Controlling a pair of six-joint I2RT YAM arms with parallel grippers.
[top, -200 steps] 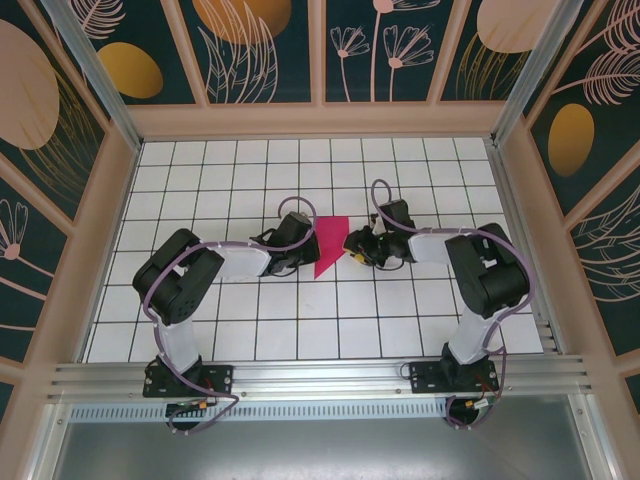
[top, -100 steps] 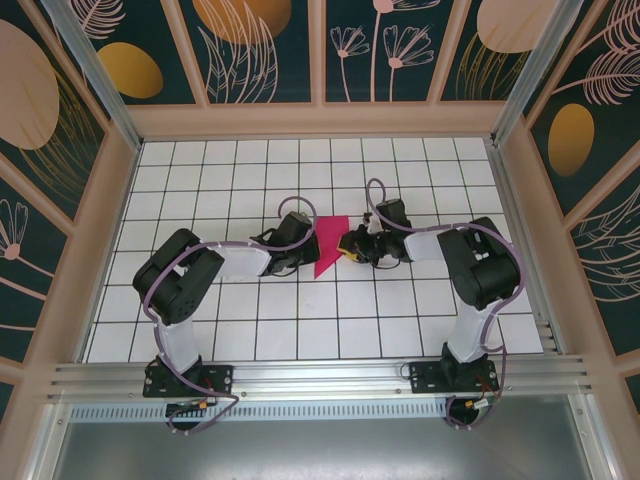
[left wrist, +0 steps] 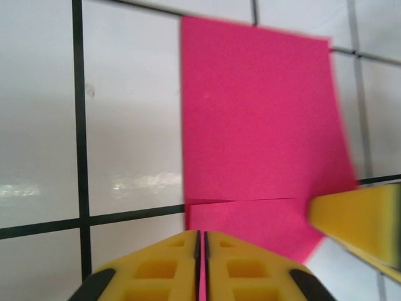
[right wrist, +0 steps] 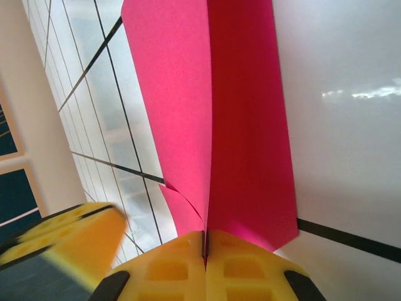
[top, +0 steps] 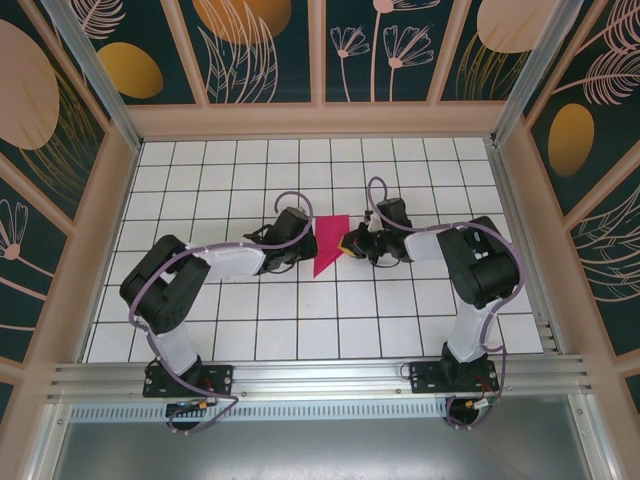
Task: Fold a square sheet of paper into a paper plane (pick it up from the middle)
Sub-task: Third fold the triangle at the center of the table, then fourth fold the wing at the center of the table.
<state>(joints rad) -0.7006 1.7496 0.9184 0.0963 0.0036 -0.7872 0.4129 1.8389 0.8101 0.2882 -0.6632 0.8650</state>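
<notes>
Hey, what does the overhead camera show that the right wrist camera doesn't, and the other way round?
Overhead gives the whole layout: the two arms from their bases up, meeting at mid-table from opposite sides. The right wrist camera gives the close detail: the right gripper with jaws shut on the sheet of paper, and a flap lifting along a crease. Shared: the pink sheet, the white tiled table, and the left gripper beside the paper.

The floor (top: pixel 300 330) has white squares with black lines. At 12 o'clock a dark wall (top: pixel 400 50) shows drawn flowers and an orange blob (top: pixel 240 20). At 6 o'clock lies a shiny rail (top: pixel 320 375), maybe metal.
</notes>
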